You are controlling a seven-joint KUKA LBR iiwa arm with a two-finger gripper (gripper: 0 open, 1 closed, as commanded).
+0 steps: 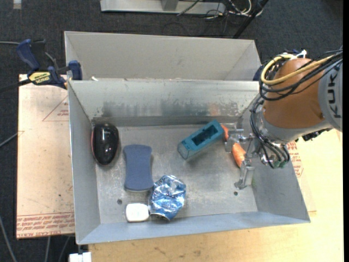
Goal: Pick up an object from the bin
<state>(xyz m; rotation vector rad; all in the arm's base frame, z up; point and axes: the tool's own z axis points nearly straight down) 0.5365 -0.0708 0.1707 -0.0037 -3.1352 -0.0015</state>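
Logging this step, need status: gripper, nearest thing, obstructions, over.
Gripper down at right side of bin. Small orange thing beside it, contact unclear. Teal block just left. Black mouse, blue sponge, foil wad far left.

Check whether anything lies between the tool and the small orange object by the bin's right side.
Nothing visible does: the tool is directly beside the small orange object. The teal rectangular block lies further left.

Dark carpeted floor (38, 15) lies along the far and left sides. A flat grey metal base plate (136, 4) rests on it at the far side, with loose black cables (240, 3) just beside its right end
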